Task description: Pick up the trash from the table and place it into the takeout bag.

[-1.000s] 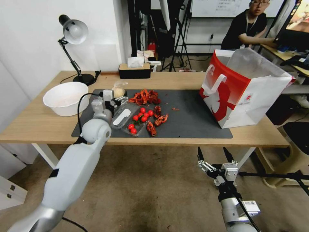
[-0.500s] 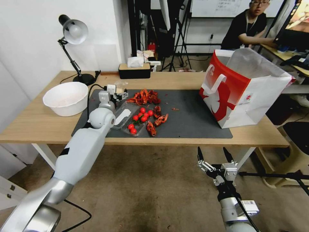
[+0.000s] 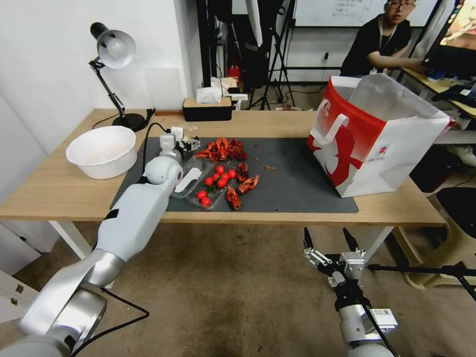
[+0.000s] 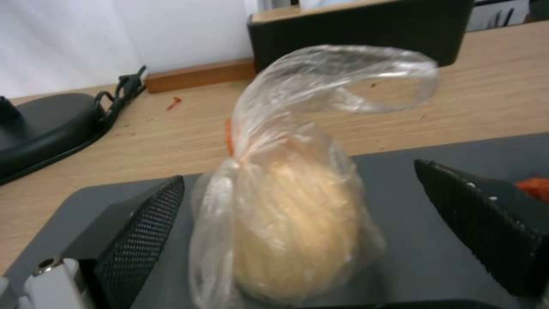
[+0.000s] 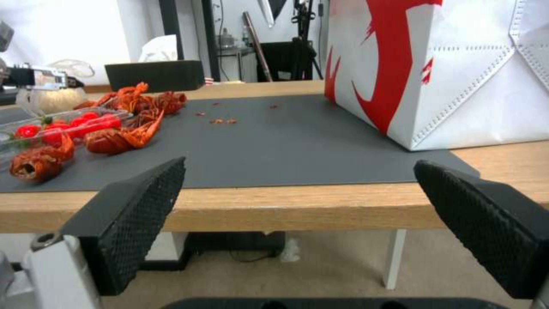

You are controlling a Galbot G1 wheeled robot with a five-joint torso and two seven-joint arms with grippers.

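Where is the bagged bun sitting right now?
The clear bag with the bun sits at the dark mat's far left corner, between the open left gripper's fingers, just left of the crayfish shells.

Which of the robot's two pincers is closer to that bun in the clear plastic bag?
The left. The left pincer is open with the bagged bun between its fingers on the dark mat. The right pincer hangs open below the table's front edge, far from the bun.

Left gripper (image 3: 191,144) extended, jaws spread; right gripper (image 3: 327,239) parked (also spread).
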